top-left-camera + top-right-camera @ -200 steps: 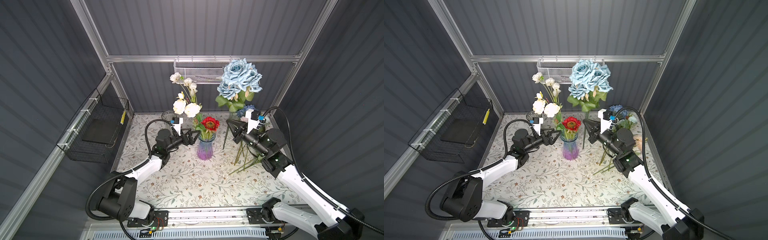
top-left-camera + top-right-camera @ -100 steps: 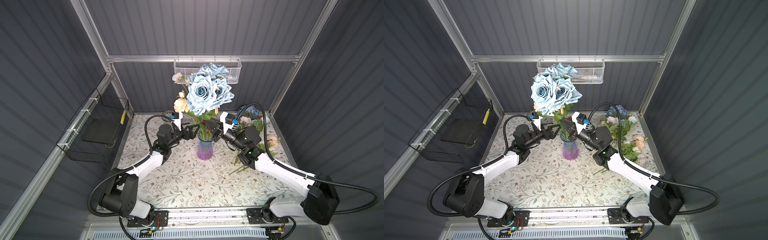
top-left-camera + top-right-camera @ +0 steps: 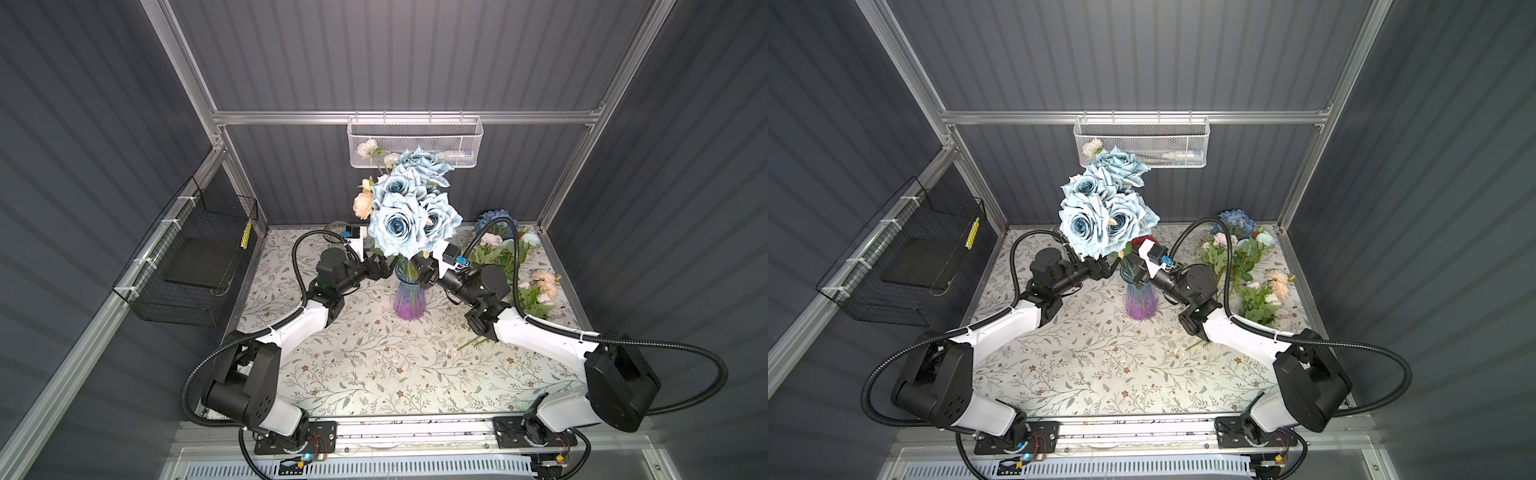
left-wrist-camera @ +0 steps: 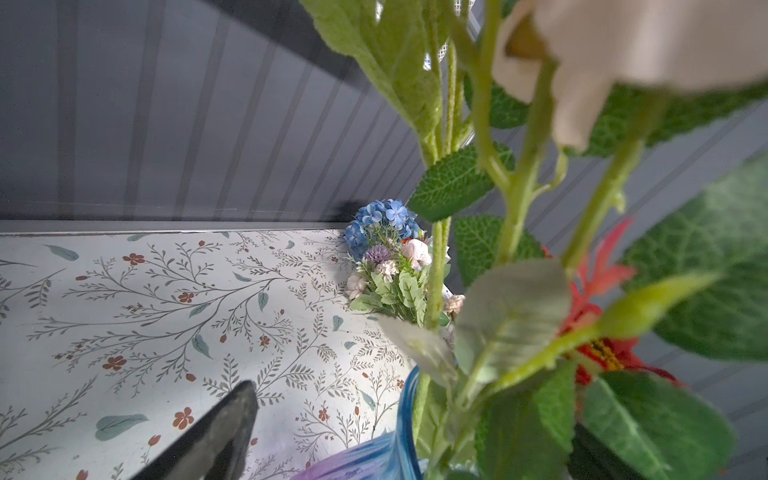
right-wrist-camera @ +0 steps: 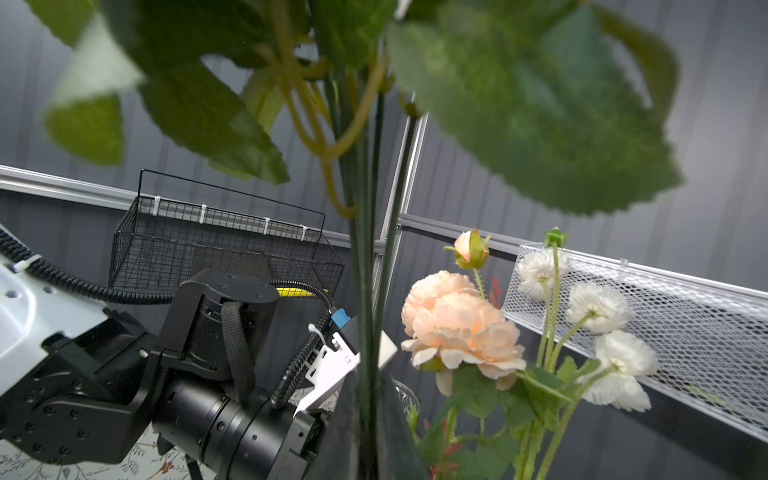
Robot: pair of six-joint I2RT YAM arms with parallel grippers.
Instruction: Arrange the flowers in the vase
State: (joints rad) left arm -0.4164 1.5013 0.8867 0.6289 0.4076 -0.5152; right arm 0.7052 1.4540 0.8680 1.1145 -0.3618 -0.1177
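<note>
The glass vase, blue on top and purple below, stands in the middle of the flowery tablecloth. A peach flower, some white puffs and a red daisy stand in it.

The right gripper is squeezed tight on the dark green stems of the dusty-blue roses. It holds them low down, just right of the vase mouth. The big rose heads stand tall right over the vase. I cannot tell if the stem ends are inside it.

The left gripper is just left of the vase mouth. Its jaws are wide apart and it grips nothing. In the left wrist view one dark finger shows beside the vase rim. The other finger I cannot see.

A heap of loose flowers lies at the far right of the cloth. A blue hydrangea is at its far end and pale peach blooms are nearer. A white mesh basket hangs on the far wall. A black wire basket hangs on the left wall.
</note>
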